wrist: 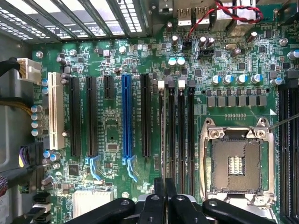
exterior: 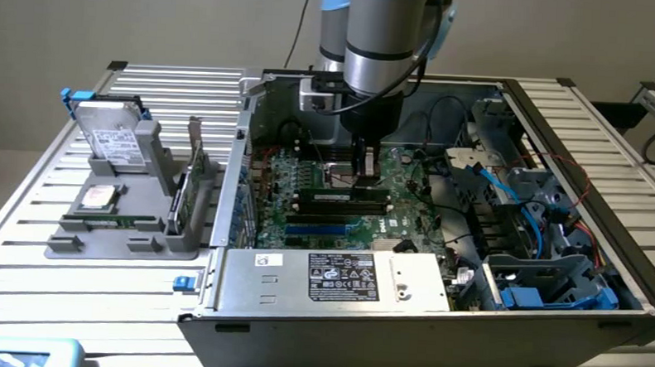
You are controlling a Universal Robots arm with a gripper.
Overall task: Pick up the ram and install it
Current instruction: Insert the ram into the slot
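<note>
Surface: a silver slatted table (exterior: 37, 245) in front of a plain pale wall.
Case: one open computer case (exterior: 409, 336) lies on its side on the table, with its motherboard (wrist: 112, 135) facing up.
Arm: one grey arm (exterior: 383, 45) reaches straight down into the case.
Fixture: one grey fixture (exterior: 103, 244) sits on the table, at the exterior view's left of the case. It holds one large upright hard drive (exterior: 114, 141), one small flat CPU chip (exterior: 98, 197), one upright expansion card (exterior: 195, 178) and one thin green strip (exterior: 116, 221). I cannot tell what the strip is.
Slots: four black memory slots (wrist: 181, 135) run side by side next to the CPU socket (wrist: 236, 163).
Ram: one ram (exterior: 349, 191) stands on edge at the slot farthest from the socket. Its long axis lies along the slots, pointing to the exterior view's left and right. Whether it is seated, I cannot tell.
Gripper: the gripper (wrist: 164, 186) is nearer the ram's right end in the exterior view, with its fingers (wrist: 158, 193) pressed onto the ram's two faces.
</note>
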